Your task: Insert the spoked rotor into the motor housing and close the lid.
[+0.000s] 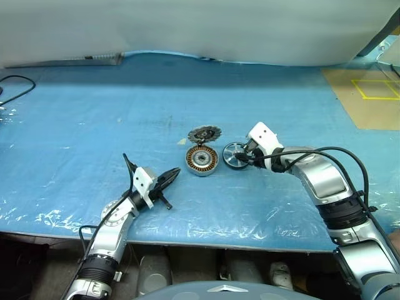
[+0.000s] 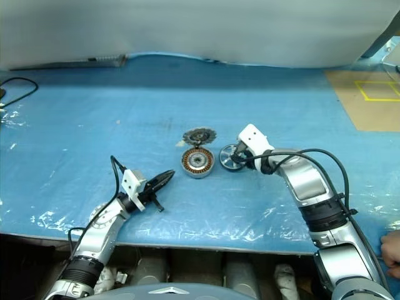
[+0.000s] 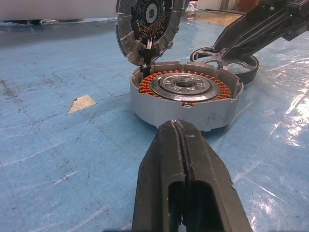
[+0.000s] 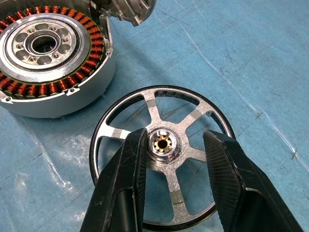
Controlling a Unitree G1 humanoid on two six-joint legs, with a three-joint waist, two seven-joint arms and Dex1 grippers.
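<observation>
1 motor housing [image 1: 201, 160] holds copper windings; spoked rotor [image 4: 161, 157] lies beside it.

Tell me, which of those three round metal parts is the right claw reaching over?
The spoked rotor, the thin open-spoked wheel; the right gripper straddles its hub.

The motor housing [image 1: 201, 160] sits flat on the blue-covered bench, a short grey puck, open side up, with copper-orange windings ringing a silver centre; the lid [image 1: 204, 134] stands tilted up at its far edge, joined there, its ribbed inner face with the dark centre turned toward the housing; the spoked rotor [image 4: 161, 152] lies just beside the housing to its right, a silver wheel with a thin dark-edged rim, six spokes and a brassy toothed hub.
</observation>
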